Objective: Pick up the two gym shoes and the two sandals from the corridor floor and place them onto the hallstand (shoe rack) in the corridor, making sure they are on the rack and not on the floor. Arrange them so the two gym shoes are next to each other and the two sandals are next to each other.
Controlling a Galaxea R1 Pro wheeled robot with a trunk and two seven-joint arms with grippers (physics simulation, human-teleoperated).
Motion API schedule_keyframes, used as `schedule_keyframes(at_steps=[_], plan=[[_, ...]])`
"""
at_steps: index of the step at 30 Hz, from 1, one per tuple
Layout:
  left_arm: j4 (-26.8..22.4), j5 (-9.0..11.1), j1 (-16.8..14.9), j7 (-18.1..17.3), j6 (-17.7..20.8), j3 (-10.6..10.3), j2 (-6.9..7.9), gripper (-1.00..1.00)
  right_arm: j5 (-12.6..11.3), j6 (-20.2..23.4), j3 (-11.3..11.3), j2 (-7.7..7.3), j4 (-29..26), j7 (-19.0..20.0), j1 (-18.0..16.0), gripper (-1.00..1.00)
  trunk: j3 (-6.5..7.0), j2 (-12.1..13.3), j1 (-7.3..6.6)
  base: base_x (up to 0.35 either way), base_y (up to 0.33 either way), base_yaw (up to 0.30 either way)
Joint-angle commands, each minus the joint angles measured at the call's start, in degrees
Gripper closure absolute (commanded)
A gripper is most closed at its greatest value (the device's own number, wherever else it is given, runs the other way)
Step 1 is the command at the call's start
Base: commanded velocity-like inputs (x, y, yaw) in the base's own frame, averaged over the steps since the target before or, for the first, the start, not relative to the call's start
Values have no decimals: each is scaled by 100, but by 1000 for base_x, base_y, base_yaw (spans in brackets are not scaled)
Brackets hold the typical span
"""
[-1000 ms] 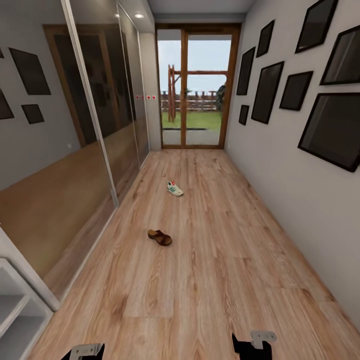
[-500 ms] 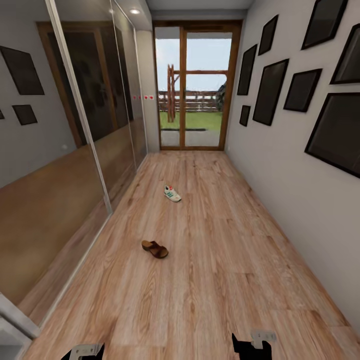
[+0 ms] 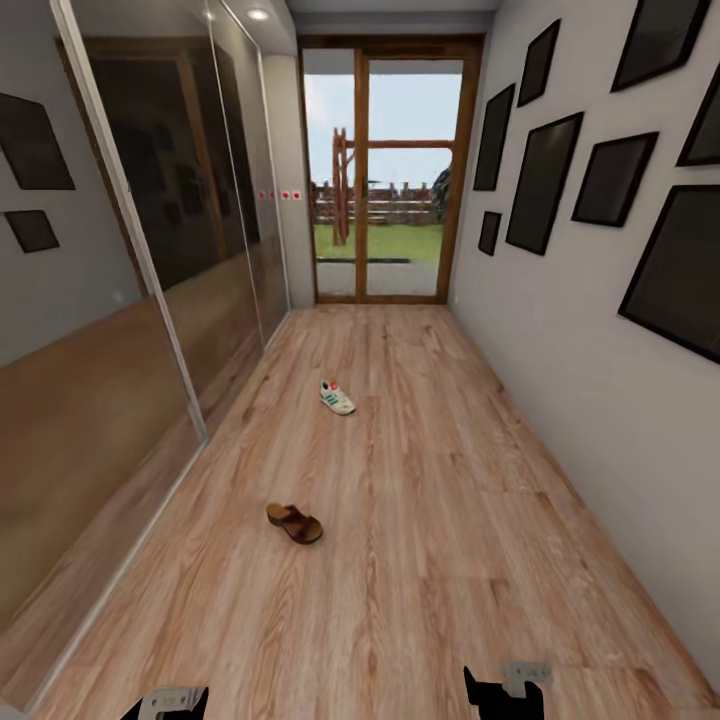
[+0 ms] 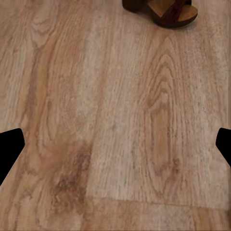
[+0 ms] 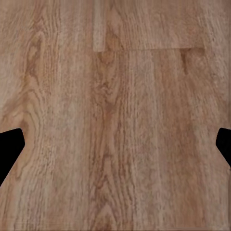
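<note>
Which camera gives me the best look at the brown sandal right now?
The head view: the sandal lies whole on the corridor floor, nearer than the gym shoe. The left wrist view catches part of it, cut by the frame edge. The right wrist view looks at bare planks.

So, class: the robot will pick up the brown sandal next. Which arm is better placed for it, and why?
Probably the left. The sandal lies left of centre on the corridor floor, on the left pincer side, and its edge shows ahead in the left wrist view. The right pincer faces bare planks.
</note>
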Motion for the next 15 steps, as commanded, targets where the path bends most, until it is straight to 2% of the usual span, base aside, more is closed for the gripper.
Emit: schedule_keyframes(at_steps=[1, 15], plan=[[4, 41, -3, -58, -9, 34, -2, -100, -59, -19, 47, -3, 2, -2, -3, -100, -5, -2, 2, 294, -140, 0], [8, 41, -3, -54, -9, 41, -2, -100, -59, -19, 47, -3, 2, -4, -3, -100, -5, -2, 2, 292, -141, 0]])
